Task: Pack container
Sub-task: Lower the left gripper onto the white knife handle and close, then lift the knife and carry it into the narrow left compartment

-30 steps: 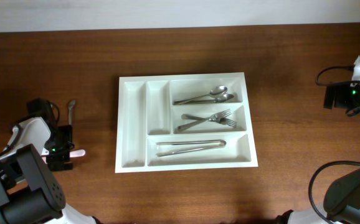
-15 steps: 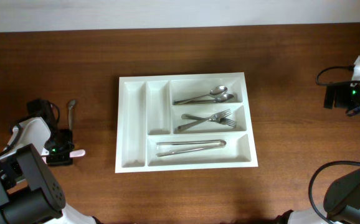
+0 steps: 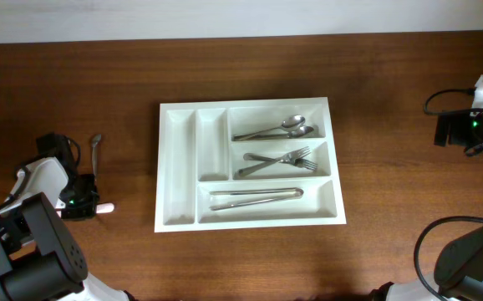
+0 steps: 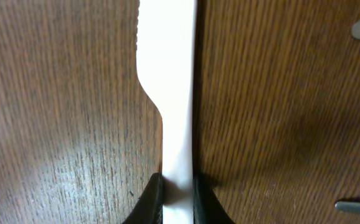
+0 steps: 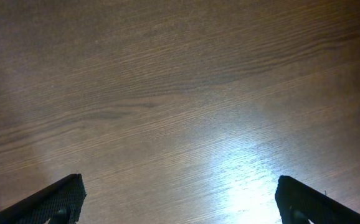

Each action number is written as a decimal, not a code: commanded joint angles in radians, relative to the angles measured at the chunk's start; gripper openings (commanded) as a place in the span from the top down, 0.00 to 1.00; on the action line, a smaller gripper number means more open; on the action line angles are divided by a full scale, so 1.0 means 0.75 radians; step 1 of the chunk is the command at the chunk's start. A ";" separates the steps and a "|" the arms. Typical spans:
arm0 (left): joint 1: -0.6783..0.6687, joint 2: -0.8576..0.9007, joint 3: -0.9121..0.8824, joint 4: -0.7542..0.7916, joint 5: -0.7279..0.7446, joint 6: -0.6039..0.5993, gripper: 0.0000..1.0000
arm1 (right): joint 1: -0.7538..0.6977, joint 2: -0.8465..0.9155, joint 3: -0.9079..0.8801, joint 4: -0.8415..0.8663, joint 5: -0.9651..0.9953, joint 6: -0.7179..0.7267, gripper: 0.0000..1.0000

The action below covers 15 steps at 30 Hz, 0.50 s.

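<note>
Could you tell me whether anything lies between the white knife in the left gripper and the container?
Nothing visible does. The left gripper grips the knife on bare table left of the container; a metal utensil lies beside it, off that path.

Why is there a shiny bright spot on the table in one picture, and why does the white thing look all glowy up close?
Right wrist view: light glares off the brown wooden table, lower right. Left wrist view: the white plastic knife is so close and bright that it washes out, with soft edges. Overhead view: even light, and the large white plastic cutlery tray looks sharp.
</note>
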 commanded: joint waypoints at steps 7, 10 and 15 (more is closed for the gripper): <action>0.008 0.020 0.017 -0.005 -0.088 0.238 0.98 | -0.003 0.003 -0.010 0.001 -0.008 0.011 0.01; 0.008 -0.011 0.055 -0.005 -0.092 0.358 0.98 | -0.003 0.003 -0.010 0.001 -0.008 0.011 0.01; -0.006 -0.119 0.129 -0.005 -0.081 0.540 0.98 | -0.003 0.003 -0.010 0.001 -0.008 0.011 0.01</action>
